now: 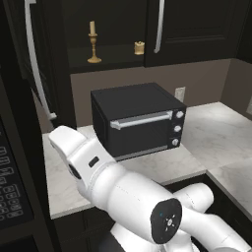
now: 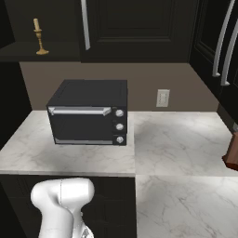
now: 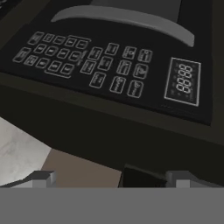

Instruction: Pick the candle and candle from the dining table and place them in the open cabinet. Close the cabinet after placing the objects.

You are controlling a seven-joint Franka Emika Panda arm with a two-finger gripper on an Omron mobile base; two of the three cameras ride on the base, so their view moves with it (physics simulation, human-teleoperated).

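Both candles now stand on the shelf of the open cabinet (image 1: pixel 106 54), above the black toaster oven (image 1: pixel 138 120): the taper candle (image 1: pixel 93 43) in its brass stick above the oven's left end, the stubby candle (image 1: pixel 139 47) above its middle. The gripper (image 3: pixel 111 178), jaws spread wide and holding nothing, points at the microwave keypad (image 3: pixel 87 59), to the left of the oven. Placing appears finished; closing remains. The next move likely calls for swinging the hand up to the cabinet door (image 1: pixel 37 59) hanging open above and left of the oven, and pushing it shut.
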